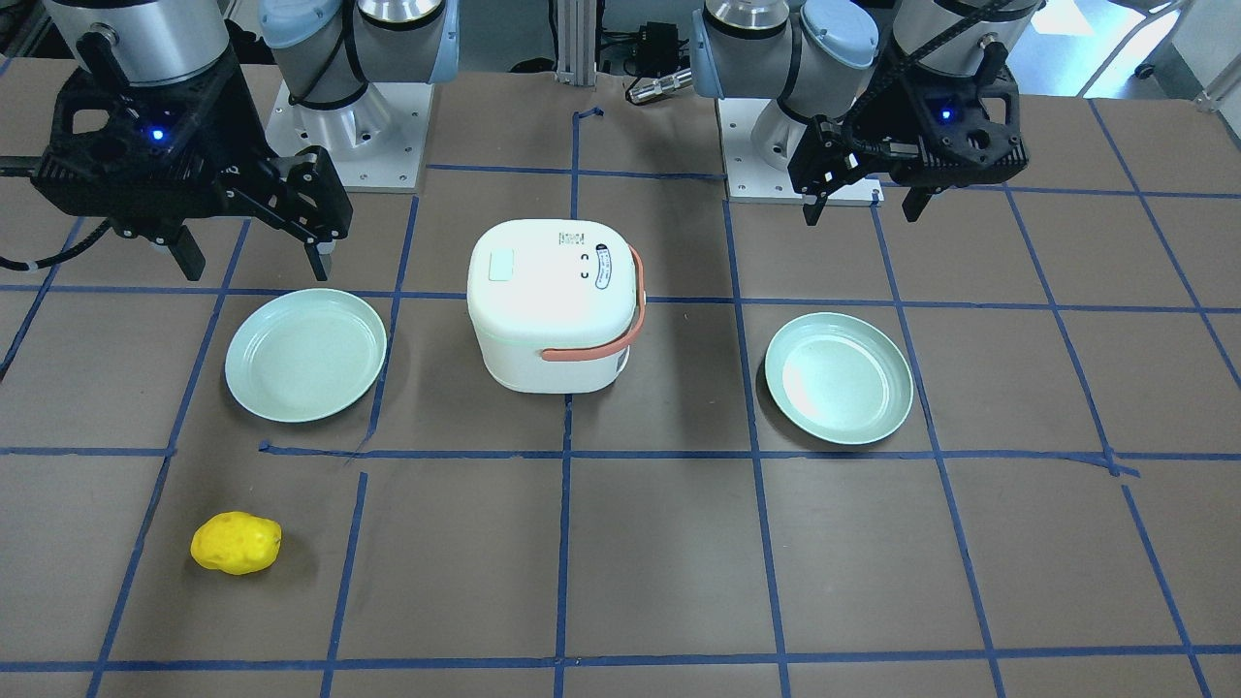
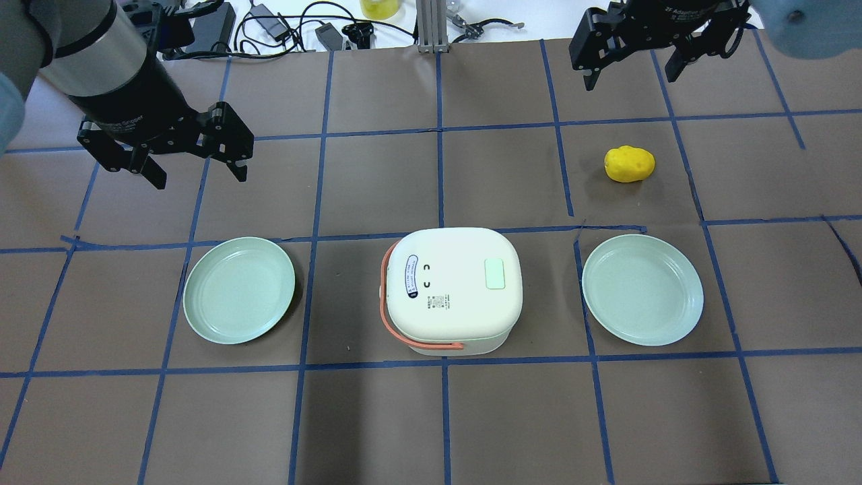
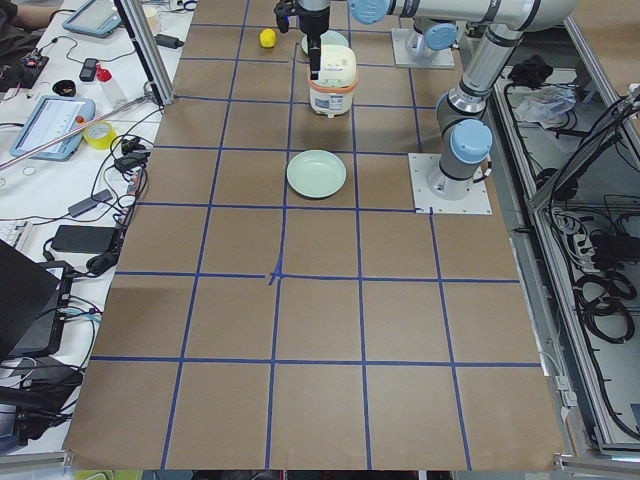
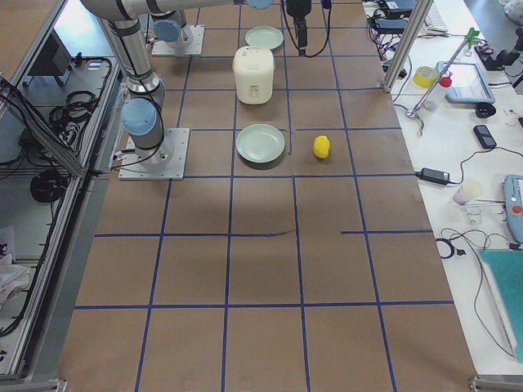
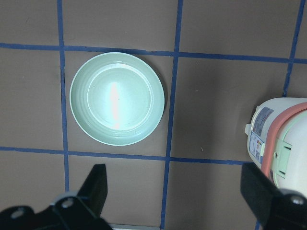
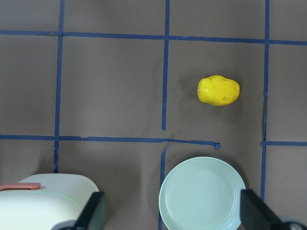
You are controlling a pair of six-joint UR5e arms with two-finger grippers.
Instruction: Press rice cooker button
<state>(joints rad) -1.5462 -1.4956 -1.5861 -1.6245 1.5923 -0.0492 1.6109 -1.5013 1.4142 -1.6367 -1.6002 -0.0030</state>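
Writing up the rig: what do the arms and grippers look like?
The left arm and right arm are silver tubes with pale-blue joint caps; the left gripper and right gripper are black, two-fingered, each showing a blue light.

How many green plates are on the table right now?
2. The left plate lies on the robot's left of the rice cooker, the right plate on its right, nearer the yellow lump. Nothing appears to hide another.
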